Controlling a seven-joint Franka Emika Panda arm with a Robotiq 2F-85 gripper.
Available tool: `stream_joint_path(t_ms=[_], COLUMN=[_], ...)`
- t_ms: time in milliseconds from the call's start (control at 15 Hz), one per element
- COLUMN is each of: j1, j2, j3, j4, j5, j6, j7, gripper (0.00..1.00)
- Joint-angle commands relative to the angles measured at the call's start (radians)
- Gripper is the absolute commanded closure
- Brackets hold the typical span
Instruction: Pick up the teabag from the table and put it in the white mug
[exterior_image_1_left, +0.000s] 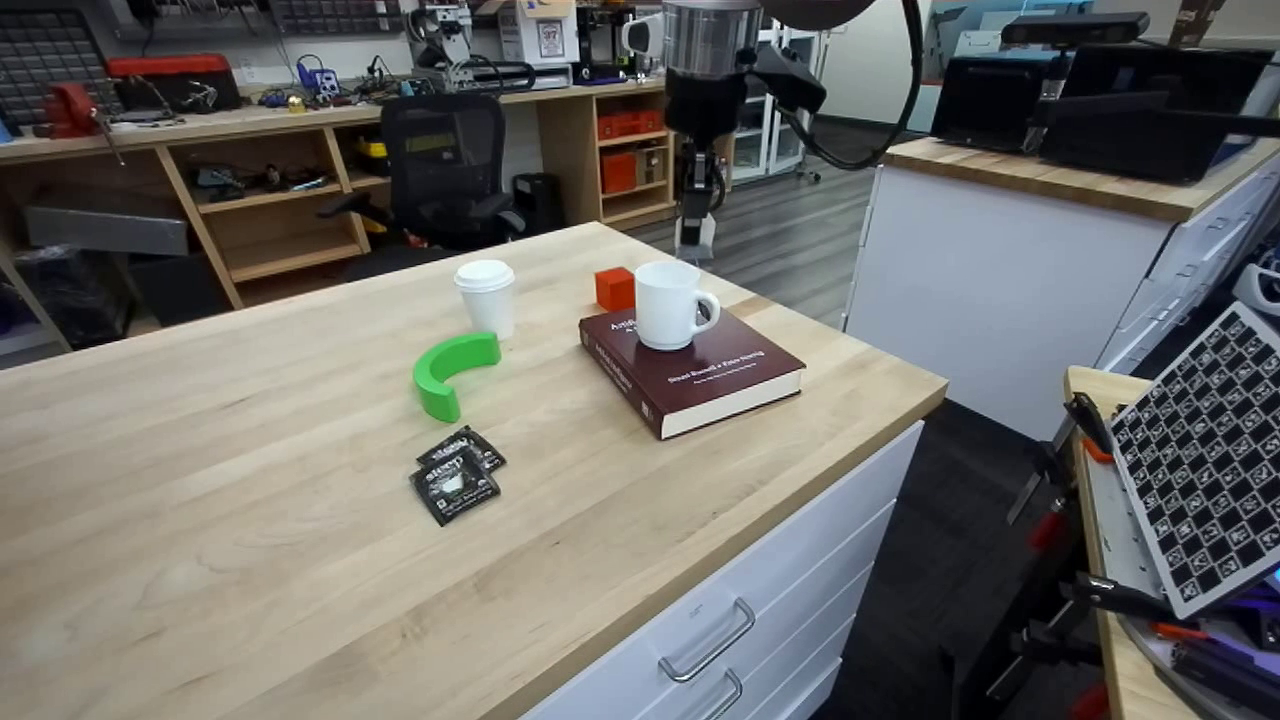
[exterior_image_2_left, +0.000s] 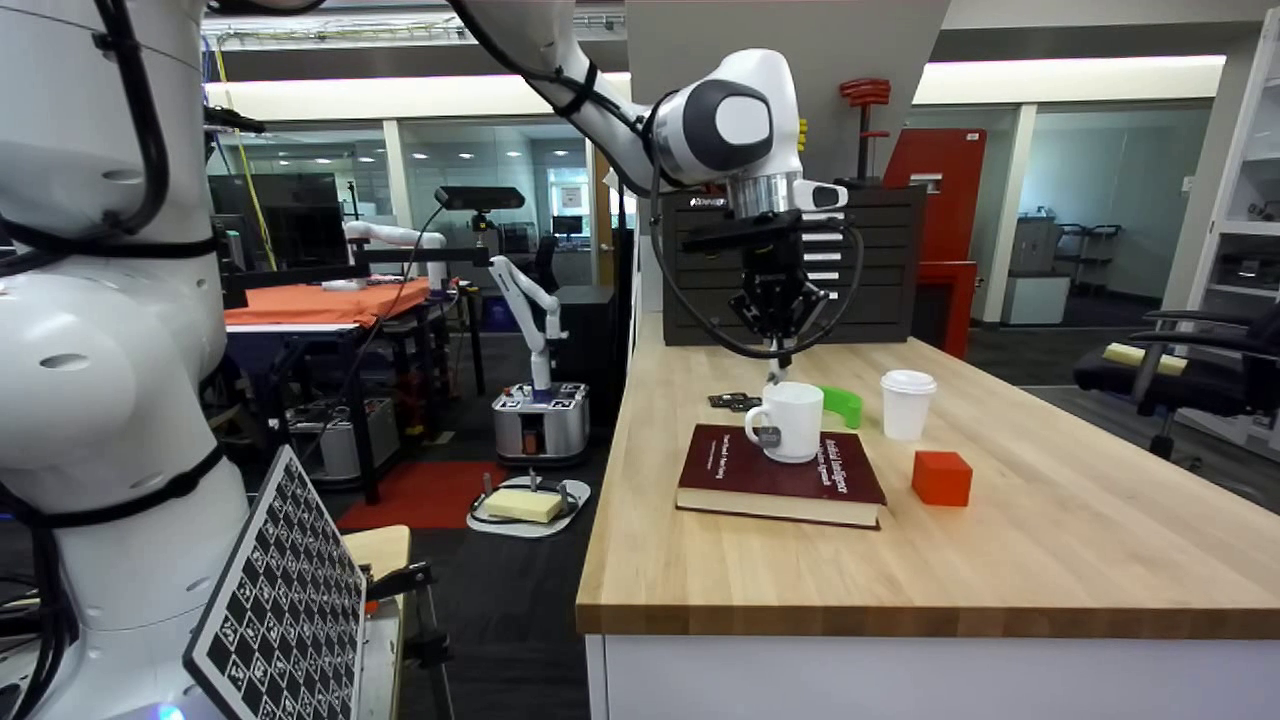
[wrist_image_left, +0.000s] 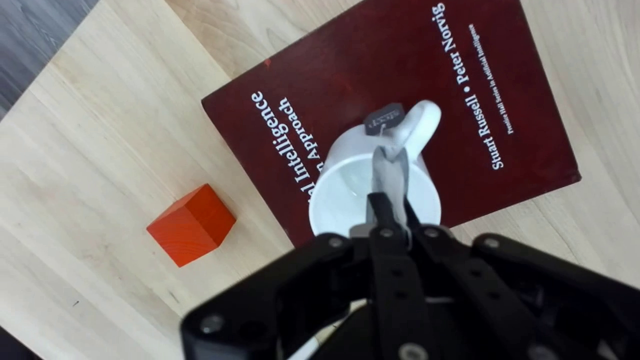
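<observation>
my claw (wrist_image_left: 394, 205) points down over the white mug (exterior_image_2_left: 797, 425), its two fingers pressed together on the upper end of the teabag (wrist_image_left: 390, 172), so the little thing is clamped and held clear of the desk (exterior_image_1_left: 300, 450). i judge the picking done and the placing in hand, with only the drop left. below the fingertips the teabag dangles, and in the wrist view it lies across the mug's mouth toward the handle side; in both exterior views its lower end shows at about the rim, and i cannot tell whether any of it dips inside. its dark tag (wrist_image_left: 385, 119) hangs outside the mug, beside the handle; whether it touches the wall i cannot say. the next move, as i see it, calls for drawing the teabag a little away from the handle so that it hangs over the middle of the opening, easing it down past the rim without nudging the mug, then spreading the fingers and letting it fall in with the tag left outside. the mug stands upright on a dark red book (exterior_image_1_left: 720, 370), an orange-red cube (wrist_image_left: 192, 225) sits just beside the book, and farther out are the white lidded cup (exterior_image_1_left: 487, 295), the green curved piece (exterior_image_1_left: 440, 370) and the overlapping black packets (exterior_image_1_left: 455, 480).
</observation>
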Motion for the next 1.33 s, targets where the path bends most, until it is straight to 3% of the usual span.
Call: stream_joint_path(t_ms=[0, 867, 933, 1000, 1267], j1=[-0.016, -0.01, -0.011, -0.011, -0.013], j2=[0.012, 0.104, 0.107, 0.109, 0.093], j3=[0.009, 0.008, 0.009, 0.008, 0.006], j4=[0.028, 0.096, 0.101, 0.104, 0.094], j5=[-0.007, -0.033, -0.032, -0.033, -0.033], j6=[0.011, 0.042, 0.035, 0.036, 0.037], j7=[-0.011, 0.0, -0.006, -0.002, 0.008], gripper=[0.97, 0.97, 0.72, 0.71, 0.46])
